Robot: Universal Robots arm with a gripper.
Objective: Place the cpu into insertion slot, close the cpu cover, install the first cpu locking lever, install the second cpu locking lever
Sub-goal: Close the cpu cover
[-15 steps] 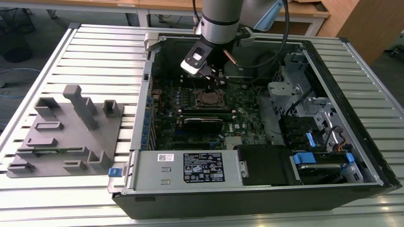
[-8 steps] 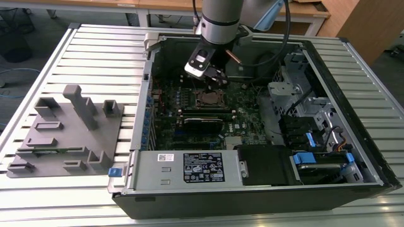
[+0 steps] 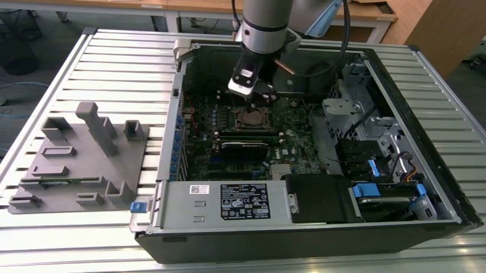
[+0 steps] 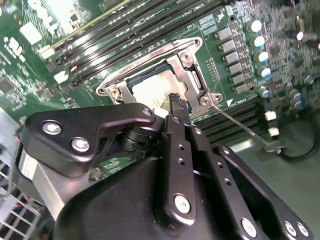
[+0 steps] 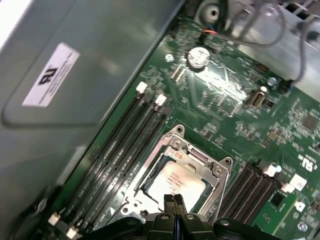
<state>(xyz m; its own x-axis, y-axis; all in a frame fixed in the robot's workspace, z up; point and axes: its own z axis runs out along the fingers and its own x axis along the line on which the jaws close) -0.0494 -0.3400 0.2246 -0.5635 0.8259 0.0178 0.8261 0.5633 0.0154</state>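
A slatted metal table (image 3: pixel 114 62) bears an open black case (image 3: pixel 304 244) lying on its side. A grey fixture (image 3: pixel 83 165) sits beside it on the exterior view's left. Inside the case, a labelled grey power supply (image 3: pixel 220 202) runs along the near wall. The green board (image 3: pixel 296 142) covers the floor beyond it. The arm (image 3: pixel 266 23) comes down from the far side (it stands nearly upright). Its gripper (image 3: pixel 262 101) hangs over the middle of the board, just above the slot (image 3: pixel 254 119).

In the first wrist view, long black memory slots (image 5: pixel 120 150) run along both sides of the socket. The cover (image 5: pixel 200 162) lies flat over the socket, its silvery frame ringing the cpu (image 5: pixel 176 181), which sits in the slot with its pale top showing through the cut-out.

The gripper (image 5: pixel 174 201) has its two fingers pressed together. In the second wrist view its tip (image 4: pixel 175 100) overlaps the cpu's (image 4: pixel 150 89) edge (whether it touches, I cannot tell). A thin metal lever (image 4: pixel 237 125) runs from the socket's corner out across the memory slots.
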